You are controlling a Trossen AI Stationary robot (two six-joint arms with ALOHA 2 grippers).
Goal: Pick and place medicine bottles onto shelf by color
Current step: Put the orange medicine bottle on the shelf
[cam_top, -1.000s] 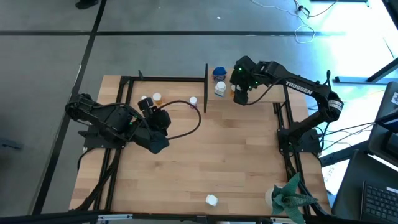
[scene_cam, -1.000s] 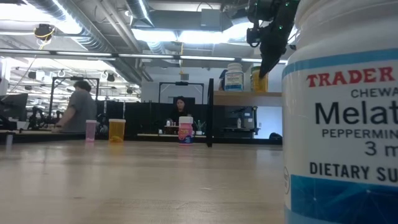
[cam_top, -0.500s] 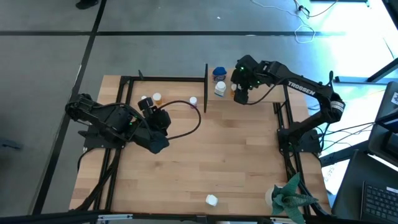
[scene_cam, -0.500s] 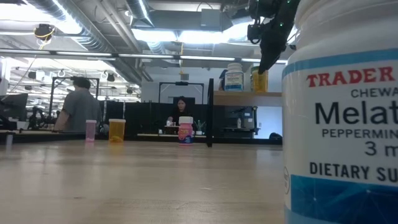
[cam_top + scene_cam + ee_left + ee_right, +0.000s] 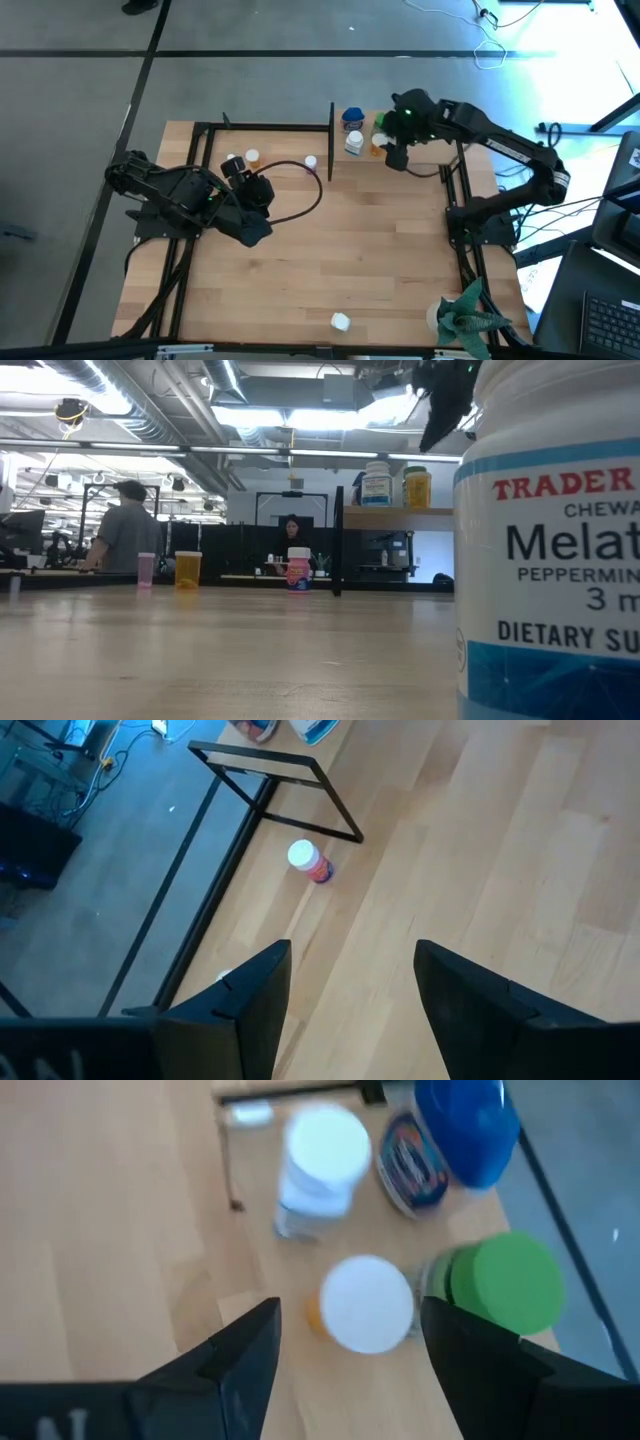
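The shelf stands at the table's far right and carries several bottles: a blue-capped one, a white one, an orange one and a green-capped one. My right gripper hovers open above them; in its wrist view the orange bottle's white cap and the green cap lie just below the fingers. On the table stand a pink bottle, an orange one, another and a white one. My left gripper waits open at the left.
The white melatonin bottle stands right in front of the low camera and blocks that side of its view. Black frame rails cross the far side of the table, and a cable loops beside my left arm. A green plant sits at the near right corner.
My right gripper has risen off the bottles on the shelf and drifted a little toward the table's right edge; in the low view its fingers were down at the yellow-green bottle's top and now hang well above it. The bottles stayed upright on the shelf.
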